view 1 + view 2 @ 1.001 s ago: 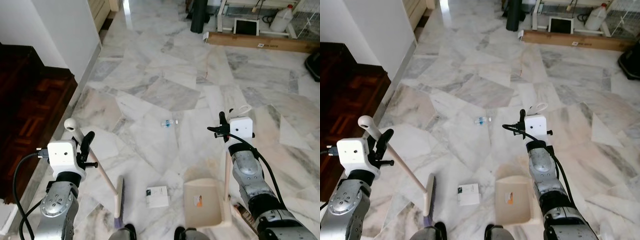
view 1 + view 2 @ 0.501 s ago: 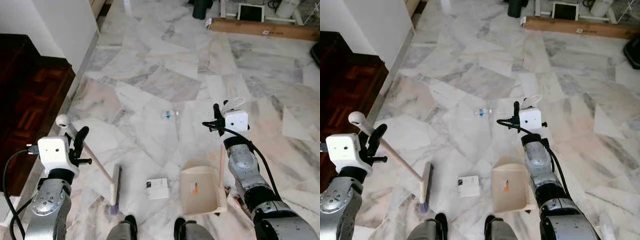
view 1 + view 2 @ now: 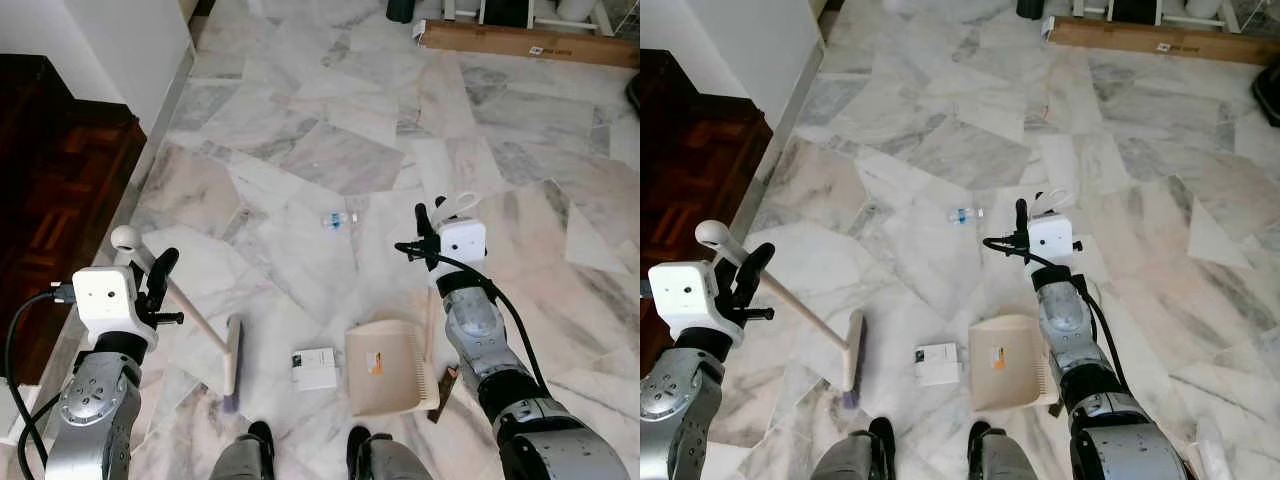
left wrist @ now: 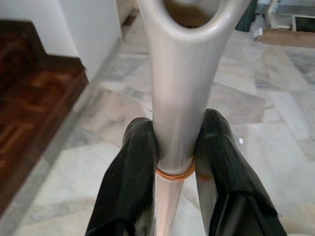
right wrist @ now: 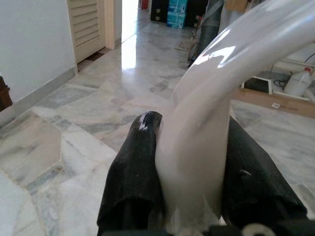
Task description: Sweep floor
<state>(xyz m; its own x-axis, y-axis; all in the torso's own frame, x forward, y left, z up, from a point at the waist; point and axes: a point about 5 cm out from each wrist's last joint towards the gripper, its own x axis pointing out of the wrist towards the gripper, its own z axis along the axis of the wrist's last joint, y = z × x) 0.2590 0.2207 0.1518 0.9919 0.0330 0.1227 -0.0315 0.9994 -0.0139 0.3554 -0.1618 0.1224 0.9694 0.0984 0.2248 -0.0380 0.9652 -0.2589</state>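
Note:
My left gripper [image 3: 158, 282] is shut on the pale handle of a broom [image 3: 196, 326] whose head [image 3: 231, 362] rests on the marble floor at my lower left. The left wrist view shows both fingers [image 4: 132, 167] clamped on that handle [image 4: 178, 88]. My right gripper [image 3: 424, 232] is shut on the upright handle of a beige dustpan [image 3: 385, 367], which sits on the floor before my feet. The dustpan handle [image 5: 206, 118] sits between its black fingers [image 5: 135, 167]. A white card [image 3: 315, 368] lies between broom head and dustpan. A small plastic bottle [image 3: 338, 219] lies further ahead.
A white wall and a dark wooden floor step [image 3: 50, 170] run along my left. A long cardboard box [image 3: 525, 42] lies at the far end of the room. My feet [image 3: 258, 440] show at the bottom edge. A small dark scrap [image 3: 445, 380] lies by the dustpan's right side.
The camera has tilted down and moved forward. The dustpan has slid left toward the white card, and the broom head has stayed close to the card's left.

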